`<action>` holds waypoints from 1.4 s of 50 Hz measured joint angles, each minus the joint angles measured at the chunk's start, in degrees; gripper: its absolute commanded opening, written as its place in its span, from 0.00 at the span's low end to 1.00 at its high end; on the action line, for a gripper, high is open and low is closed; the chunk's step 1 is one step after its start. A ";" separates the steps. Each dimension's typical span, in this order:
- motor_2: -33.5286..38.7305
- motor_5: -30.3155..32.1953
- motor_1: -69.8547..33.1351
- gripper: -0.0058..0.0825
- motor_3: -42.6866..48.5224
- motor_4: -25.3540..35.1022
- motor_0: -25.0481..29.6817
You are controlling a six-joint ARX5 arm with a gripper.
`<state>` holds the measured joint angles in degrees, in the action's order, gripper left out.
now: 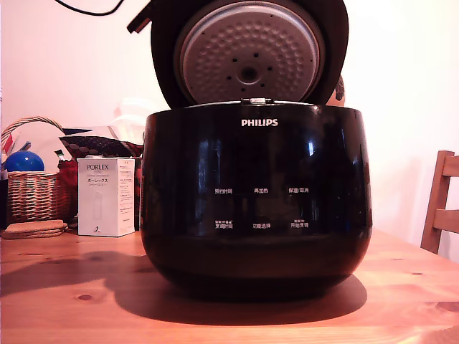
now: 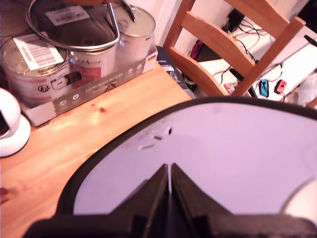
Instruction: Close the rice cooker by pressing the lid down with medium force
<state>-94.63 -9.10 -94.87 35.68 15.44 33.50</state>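
Glossy black, rounded cooker (image 1: 256, 201) sits centre on the pine tabletop (image 1: 64, 301). Lid (image 1: 249, 51) stands raised, its dimpled silvery plate facing out. Only the wrist view shows the hand (image 2: 170, 186), fingers pressed together, empty, above the lid's smooth outer face, with tins (image 2: 64, 54) behind.

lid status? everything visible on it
The lid stands open, raised upright behind the rice cooker at its back edge. Glossy black shell, round, about as wide as the pot. Its inner plate is dimpled silvery metal with a central vent hole. In the wrist view the gripper, fingers together, sits against its outer face.
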 measured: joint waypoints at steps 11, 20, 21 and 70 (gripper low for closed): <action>2.38 -1.05 0.00 0.04 -2.60 -3.54 2.19; 7.91 -1.62 2.19 0.04 -8.61 -6.25 3.28; 8.81 -2.43 2.62 0.04 -9.22 -6.69 3.39; 39.78 0.07 13.51 0.04 -45.59 -18.51 9.27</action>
<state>-54.85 -9.04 -81.36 -9.91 -3.07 42.76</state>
